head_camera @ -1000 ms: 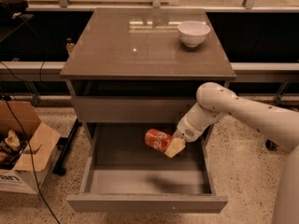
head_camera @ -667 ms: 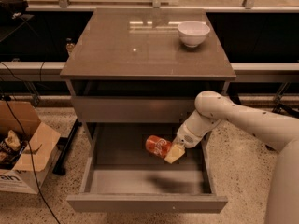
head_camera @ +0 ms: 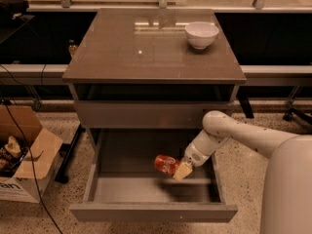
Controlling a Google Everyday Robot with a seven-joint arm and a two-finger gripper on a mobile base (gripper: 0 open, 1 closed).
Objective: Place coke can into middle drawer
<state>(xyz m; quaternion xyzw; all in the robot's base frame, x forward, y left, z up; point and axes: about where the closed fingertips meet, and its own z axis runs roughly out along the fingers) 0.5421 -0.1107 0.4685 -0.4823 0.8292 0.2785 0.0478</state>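
As end effector (head_camera: 182,170) holds can (head_camera: 165,164), over drawer (head_camera: 151,212)

Gripper (head_camera: 180,170) holds coke can (head_camera: 166,164) above open middle drawer (head_camera: 151,212).

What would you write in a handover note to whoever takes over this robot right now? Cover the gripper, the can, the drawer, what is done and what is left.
Gripper: over the right part of the open drawer, shut on the can.
Can: on its side in the gripper, held above the tray, not resting on it.
Drawer: pulled out, nothing seen inside.
Bowl: on the cabinet top, not part of the job.
Done: drawer open, can grasped and over the drawer.
Left: lower the can to the tray, let go, pull the arm clear.
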